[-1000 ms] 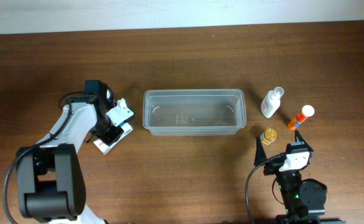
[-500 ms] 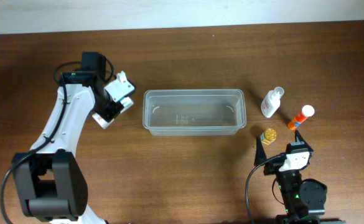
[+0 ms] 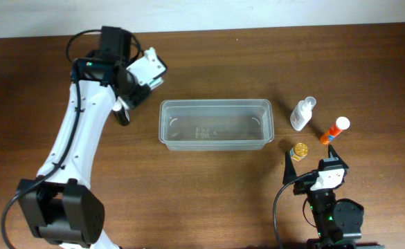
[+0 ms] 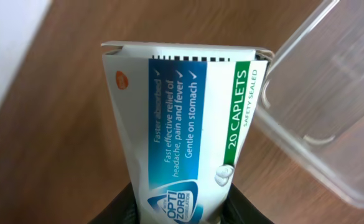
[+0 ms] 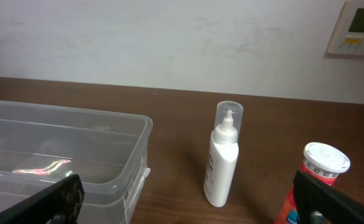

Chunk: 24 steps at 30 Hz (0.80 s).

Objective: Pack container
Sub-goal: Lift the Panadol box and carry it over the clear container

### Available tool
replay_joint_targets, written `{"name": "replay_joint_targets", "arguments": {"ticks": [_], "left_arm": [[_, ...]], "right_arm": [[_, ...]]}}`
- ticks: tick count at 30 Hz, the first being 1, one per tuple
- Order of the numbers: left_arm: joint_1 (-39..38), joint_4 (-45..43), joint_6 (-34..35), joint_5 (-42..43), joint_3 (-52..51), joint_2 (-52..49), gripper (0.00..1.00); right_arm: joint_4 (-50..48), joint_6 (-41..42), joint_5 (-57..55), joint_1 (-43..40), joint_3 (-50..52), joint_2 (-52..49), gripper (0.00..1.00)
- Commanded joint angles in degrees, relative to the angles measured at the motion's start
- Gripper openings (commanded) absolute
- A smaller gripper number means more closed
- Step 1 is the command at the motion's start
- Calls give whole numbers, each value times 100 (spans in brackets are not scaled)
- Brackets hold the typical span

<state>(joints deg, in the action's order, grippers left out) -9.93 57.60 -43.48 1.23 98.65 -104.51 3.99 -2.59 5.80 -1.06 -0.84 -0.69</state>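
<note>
A white medicine box with blue and green print is lifted off the table, and my left gripper is shut on its lower end. It hangs beyond the far left corner of the container, a clear rectangular tub with nothing in it. In the left wrist view the box fills the middle, my left gripper clamps its base, and the container lies to the right. My right gripper rests open at the near right, with nothing between its fingers.
A white bottle with a clear cap and an orange tube with a white cap stand right of the container. A small gold object lies by my right gripper.
My left gripper has raised the medicine box from the table left of the container and carried it back and to the right. The right arm has not moved.
</note>
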Motion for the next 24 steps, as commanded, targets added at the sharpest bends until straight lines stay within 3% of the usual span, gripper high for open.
{"name": "replay_joint_targets", "arguments": {"ticks": [1,15,24], "left_arm": [[-264,-44,7,24,197,-24,34],[-1355,-170,-254,48,195,-52,34],[-1493,-157,-256,640,190,-245,35]], "right_arm": [[2,9,-48,-46,52,48,98],[2,9,-48,-46,52,48,98],[2,9,-48,-46,52,48,98]]}}
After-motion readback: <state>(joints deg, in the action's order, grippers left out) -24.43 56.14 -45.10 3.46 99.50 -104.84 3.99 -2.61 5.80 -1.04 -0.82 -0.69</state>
